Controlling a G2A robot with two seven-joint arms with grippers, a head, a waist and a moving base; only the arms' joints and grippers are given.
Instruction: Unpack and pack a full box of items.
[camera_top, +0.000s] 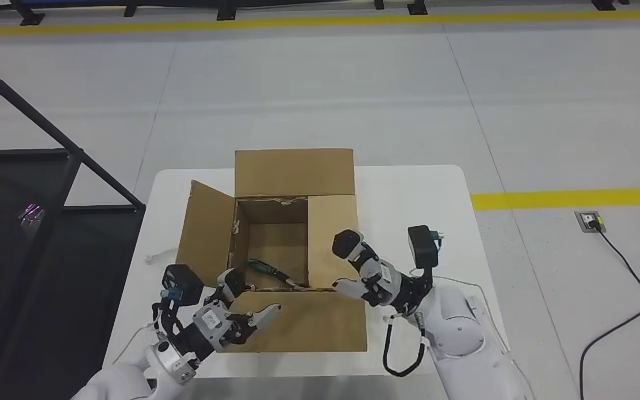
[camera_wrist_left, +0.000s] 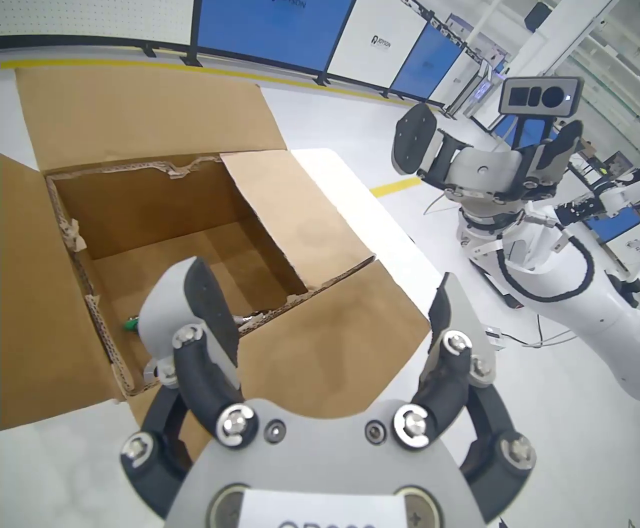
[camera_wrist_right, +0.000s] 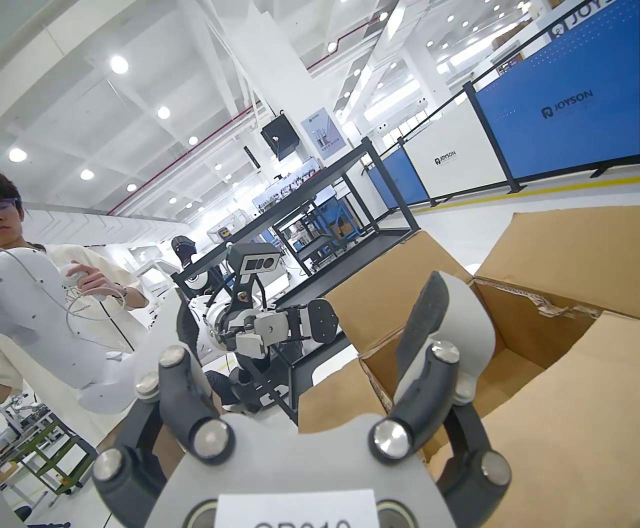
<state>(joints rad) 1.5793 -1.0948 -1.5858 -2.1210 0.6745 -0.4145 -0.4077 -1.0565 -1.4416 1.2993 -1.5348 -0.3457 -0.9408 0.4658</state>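
Over the near flap of the cardboard box (camera_top: 295, 172), the left gripper (camera_top: 250, 297) is spread wide, empty; above its right flap, the right gripper (camera_top: 345, 267) likewise. The white label (camera_wrist_left: 310, 507) has its print cut off.

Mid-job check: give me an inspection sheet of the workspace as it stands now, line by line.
Surface: white table, carrying the box.
Job's things: cardboard box, all four flaps open; one green and silver screwdriver on its floor by the near wall.
Clutter: nothing seen.
Grippers: left tool open above the near flap; right tool open at the near end of the right flap; neither holds anything.
Cables: black cable loops beside the right arm; floor cable runs to a floor socket.
Surroundings: black rack to the table's left; yellow floor line.
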